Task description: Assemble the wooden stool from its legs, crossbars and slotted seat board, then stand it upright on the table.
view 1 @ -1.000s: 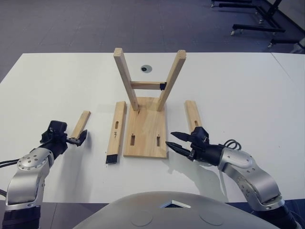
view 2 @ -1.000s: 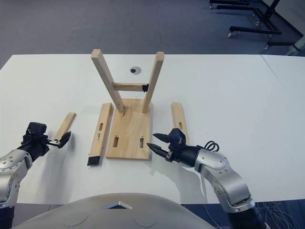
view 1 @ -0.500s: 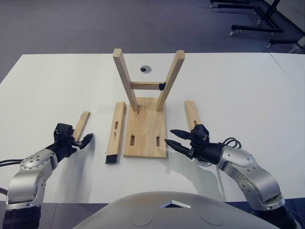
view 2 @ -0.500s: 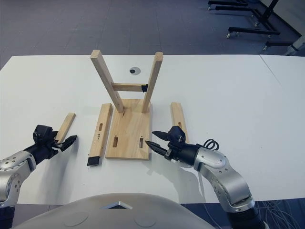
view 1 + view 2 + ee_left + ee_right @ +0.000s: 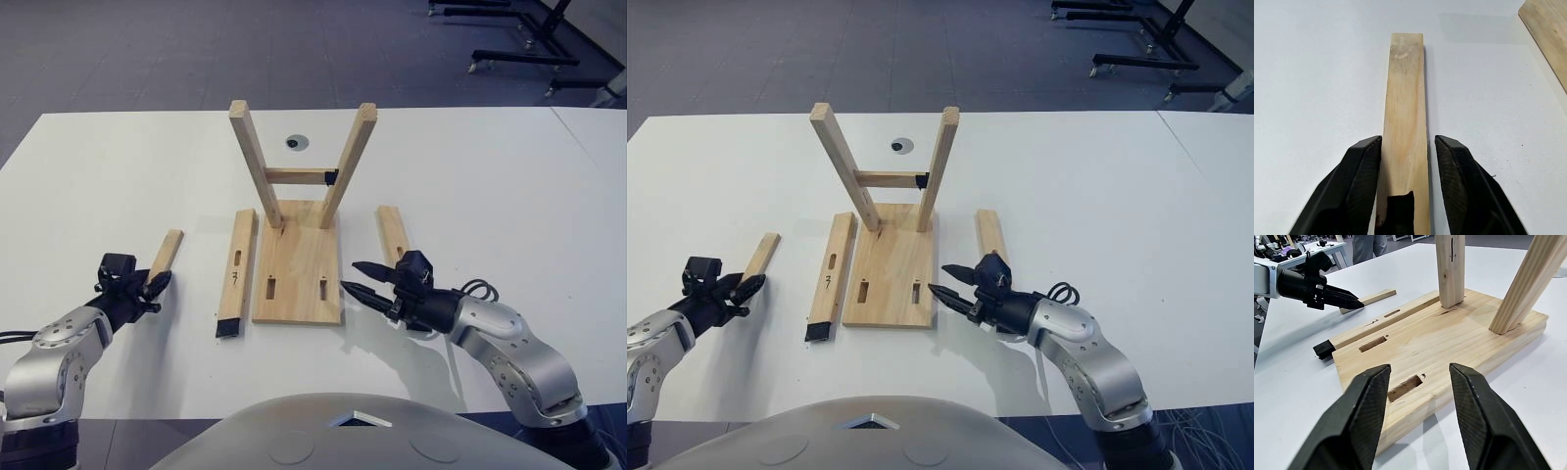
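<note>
The slotted seat board (image 5: pixel 299 264) lies flat mid-table. Two legs joined by a crossbar (image 5: pixel 299 176) stand in its far end. A loose slotted leg (image 5: pixel 236 269) with a black tip lies along its left side. Another slotted leg (image 5: pixel 393 233) lies to its right. A short bar (image 5: pixel 167 253) lies further left; my left gripper (image 5: pixel 150 287) is open with a finger on each side of that bar's (image 5: pixel 1405 98) near end. My right gripper (image 5: pixel 356 277) hangs open by the board's near right corner, its fingers (image 5: pixel 1369 416) framing an empty slot (image 5: pixel 1404 387).
A round grommet hole (image 5: pixel 296 143) sits in the white table (image 5: pixel 509 196) behind the legs. Wheeled frames (image 5: pixel 509 54) stand on the floor far beyond the table. Bare tabletop stretches to both sides and towards the front edge.
My left gripper has swung from right of the short bar's near end back onto it, and now straddles it. The right gripper has barely moved.
</note>
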`<state>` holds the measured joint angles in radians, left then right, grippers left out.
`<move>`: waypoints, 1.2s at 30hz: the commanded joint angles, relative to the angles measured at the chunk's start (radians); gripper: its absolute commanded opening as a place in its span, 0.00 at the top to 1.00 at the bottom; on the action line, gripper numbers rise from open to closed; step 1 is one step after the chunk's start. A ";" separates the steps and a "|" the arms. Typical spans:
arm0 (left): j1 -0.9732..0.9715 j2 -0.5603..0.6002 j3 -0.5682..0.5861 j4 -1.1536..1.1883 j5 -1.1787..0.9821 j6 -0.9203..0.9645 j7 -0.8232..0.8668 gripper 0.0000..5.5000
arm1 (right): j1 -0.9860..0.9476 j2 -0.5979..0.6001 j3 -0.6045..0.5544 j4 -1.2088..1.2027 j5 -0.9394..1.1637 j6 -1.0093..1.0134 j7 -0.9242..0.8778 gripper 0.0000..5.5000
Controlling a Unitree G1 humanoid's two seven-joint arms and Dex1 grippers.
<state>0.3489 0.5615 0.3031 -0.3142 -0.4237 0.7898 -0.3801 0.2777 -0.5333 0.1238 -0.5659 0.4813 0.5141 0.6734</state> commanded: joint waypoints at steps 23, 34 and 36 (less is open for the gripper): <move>-0.078 -0.086 -0.205 -0.053 0.338 -0.830 -0.045 0.77 | -0.330 0.210 -0.202 -0.007 0.409 0.191 -0.268 0.60; -0.208 -0.185 -0.294 -0.078 0.369 -0.953 -0.007 0.77 | -0.624 0.360 -0.033 0.051 0.481 0.242 -0.387 0.60; -0.233 -0.197 -0.304 -0.096 0.346 -0.940 -0.012 0.77 | -0.631 0.390 -0.012 0.099 0.456 0.213 -0.367 0.60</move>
<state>0.1490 0.3717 0.0103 -0.3881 -0.0596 -0.1722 -0.3882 -0.3334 -0.1634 0.0964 -0.5038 0.9594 0.7489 0.2930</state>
